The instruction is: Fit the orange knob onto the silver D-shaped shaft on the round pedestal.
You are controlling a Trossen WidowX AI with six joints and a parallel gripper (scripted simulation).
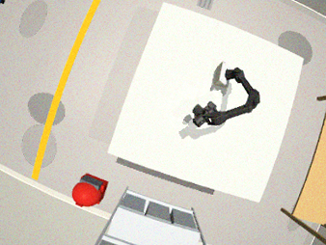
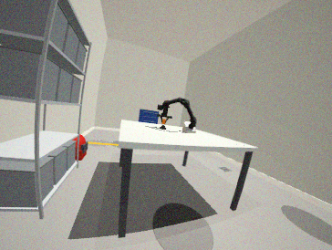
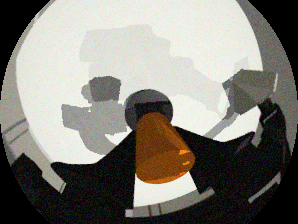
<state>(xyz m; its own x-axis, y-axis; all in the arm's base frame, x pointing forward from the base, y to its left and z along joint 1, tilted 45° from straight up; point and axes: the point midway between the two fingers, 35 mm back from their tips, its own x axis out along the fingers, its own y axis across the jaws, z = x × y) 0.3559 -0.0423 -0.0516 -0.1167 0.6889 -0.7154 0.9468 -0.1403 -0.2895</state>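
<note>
The orange knob (image 2: 163, 121) (image 3: 161, 150) is held between the two black fingers of my gripper (image 3: 154, 131). The gripper is shut on the knob and points down. The dark round pedestal (image 2: 162, 128) (image 3: 148, 95) stands on the white table (image 1: 156, 120) (image 2: 214, 140), directly below the knob. In the exterior view the knob is just above the pedestal; the views are too small to tell whether it touches the shaft. The silver shaft is not visible, and neither are the knob's hole and its flat side.
The arm's base (image 1: 223, 73) (image 2: 189, 130) (image 3: 254, 84) stands on the table, well to one side of the pedestal. Grey shadows of the arm lie on the table top. A shelf rack (image 1: 156, 226) (image 2: 40, 114) and a red object (image 1: 87, 194) (image 2: 81, 147) stand off the table.
</note>
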